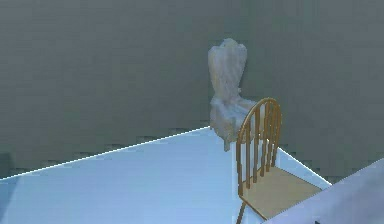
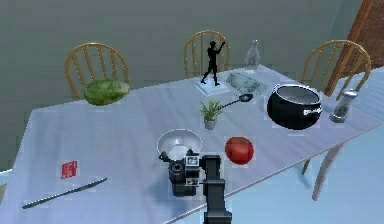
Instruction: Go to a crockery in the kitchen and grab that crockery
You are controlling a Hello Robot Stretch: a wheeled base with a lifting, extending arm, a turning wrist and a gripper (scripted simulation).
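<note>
While the bowl (image 2: 178,143) sits just beyond my gripper (image 2: 182,168), I can't tell whether it holds anything.
Likely light, slick, breakable: take the rim.

Desk (image 2: 130,130) bare btw green veg (image 2: 106,91) & bowl (image 2: 178,143): free pass. Red fruit (image 2: 239,150), plant (image 2: 210,112) crowd bowl; black pot (image 2: 293,105) past fruit.
</note>
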